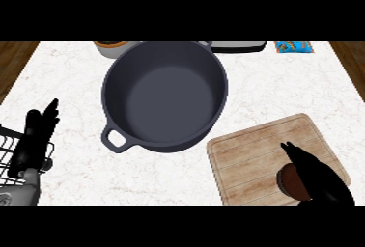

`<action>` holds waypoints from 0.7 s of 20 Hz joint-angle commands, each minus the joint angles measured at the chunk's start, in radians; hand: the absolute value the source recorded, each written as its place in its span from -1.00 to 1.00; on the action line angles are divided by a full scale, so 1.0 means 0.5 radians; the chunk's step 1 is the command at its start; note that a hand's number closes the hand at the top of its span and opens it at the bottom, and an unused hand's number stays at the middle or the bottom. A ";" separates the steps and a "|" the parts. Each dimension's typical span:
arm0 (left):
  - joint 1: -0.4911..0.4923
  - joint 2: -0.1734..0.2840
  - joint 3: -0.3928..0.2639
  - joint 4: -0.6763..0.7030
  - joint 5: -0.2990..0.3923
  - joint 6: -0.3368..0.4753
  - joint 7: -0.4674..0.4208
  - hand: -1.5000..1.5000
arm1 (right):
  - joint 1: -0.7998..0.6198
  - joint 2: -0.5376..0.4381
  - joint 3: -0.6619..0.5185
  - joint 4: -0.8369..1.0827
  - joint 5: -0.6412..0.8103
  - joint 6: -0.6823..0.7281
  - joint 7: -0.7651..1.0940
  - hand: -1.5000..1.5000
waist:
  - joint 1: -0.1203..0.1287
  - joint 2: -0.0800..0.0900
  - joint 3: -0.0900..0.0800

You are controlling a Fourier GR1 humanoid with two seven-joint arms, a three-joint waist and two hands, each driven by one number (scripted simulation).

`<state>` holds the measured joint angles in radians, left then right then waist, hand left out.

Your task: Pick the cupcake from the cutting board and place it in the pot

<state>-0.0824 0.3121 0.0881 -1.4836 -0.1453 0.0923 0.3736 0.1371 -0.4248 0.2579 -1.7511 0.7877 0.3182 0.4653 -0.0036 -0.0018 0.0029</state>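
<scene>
Right hand (317,176) laid over cupcake (291,182) on board (249,152), fingers straight | left hand (37,130) rested open | pot (165,94) unfilled

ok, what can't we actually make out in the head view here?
- Cupcake: mostly covered by the right hand; only a brown edge shows, and whether the fingers hold it cannot be told.
- Cutting board: near edge cut off by the view's bottom.
- Items behind the pot: cut by the top edge and the pot's rim, too little shows to name them.
- Black rack beside the resting left hand: cut by the left edge.
</scene>
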 commanded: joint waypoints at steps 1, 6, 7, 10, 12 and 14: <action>0.050 0.023 0.085 0.106 -0.024 -0.014 -0.108 0.00 | -0.151 0.019 -0.119 0.168 -0.040 0.074 -0.090 -1.00 | 0.011 0.004 -0.006; -0.008 -0.027 0.094 0.074 -0.066 -0.012 -0.013 0.00 | -0.031 0.135 -0.010 0.141 0.096 0.049 -0.115 1.00 | 0.005 0.003 -0.006; -0.008 -0.060 0.052 0.002 -0.067 -0.016 0.066 0.00 | -0.211 0.163 -0.084 0.429 0.100 -0.064 -0.252 1.00 | 0.013 0.004 -0.005; -0.025 0.022 0.149 0.111 -0.008 -0.074 -0.035 0.00 | -0.009 0.019 -0.068 0.292 0.240 -0.309 -0.477 1.00 | 0.000 0.003 -0.006; -0.023 0.020 0.142 0.065 -0.016 -0.098 0.033 0.00 | 0.006 0.090 0.007 0.127 0.333 -0.252 -0.307 1.00 | 0.000 0.002 -0.006; 0.005 0.002 0.128 0.054 -0.056 -0.060 -0.011 0.00 | -0.124 0.121 0.056 0.243 0.448 -0.302 -0.313 1.00 | 0.008 0.004 -0.006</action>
<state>-0.0802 0.2887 0.1169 -1.5059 -0.1625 0.0663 0.3981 0.0985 -0.3927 0.2420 -1.6434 0.9217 0.2195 0.2994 -0.0032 -0.0061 -0.0039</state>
